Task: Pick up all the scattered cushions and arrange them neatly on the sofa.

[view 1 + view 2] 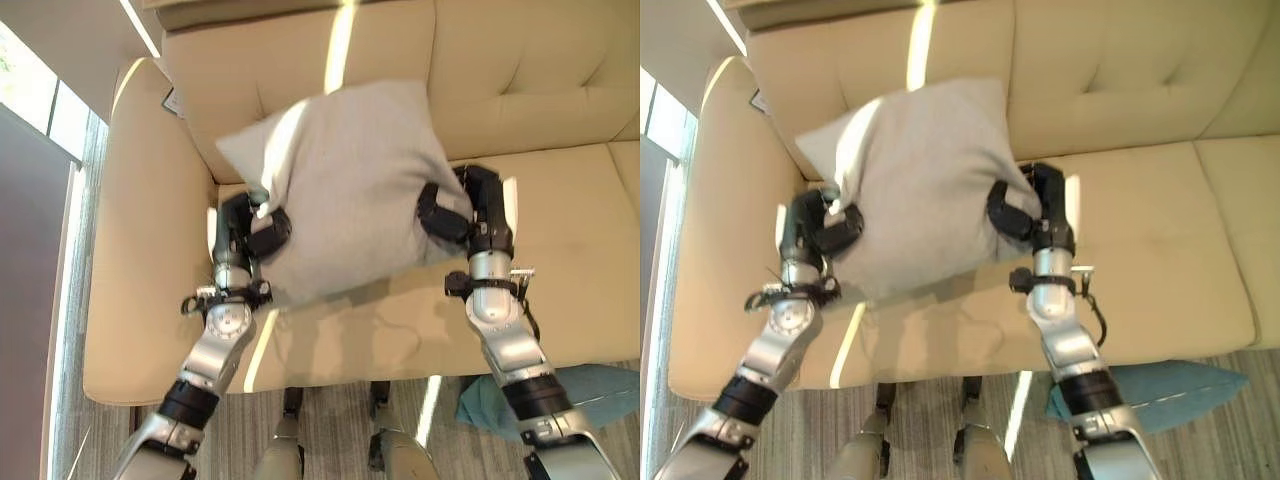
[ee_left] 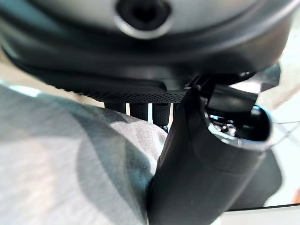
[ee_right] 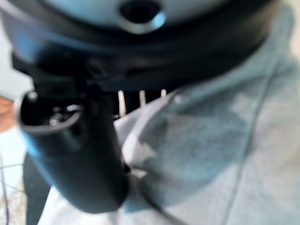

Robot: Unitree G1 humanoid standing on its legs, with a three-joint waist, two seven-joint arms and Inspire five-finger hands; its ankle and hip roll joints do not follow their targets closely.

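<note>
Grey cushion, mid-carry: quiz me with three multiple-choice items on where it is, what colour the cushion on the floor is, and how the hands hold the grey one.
1. Where is the grey cushion?
A. Flat on the floor
B. Held above the sofa seat, in front of the backrest
C. On the armrest

2. What colour is the cushion on the floor by the sofa's front edge?
A. Red
B. Teal
C. Black

3. How is the grey cushion held?
A. By one hand only
B. By neither hand
C. By the left hand and right hand, one on each side

Answers: 1 B, it hangs between the arms over the seat; 2 B, teal fabric lies beside the right arm; 3 C, both thumbs press into its fabric.
</note>
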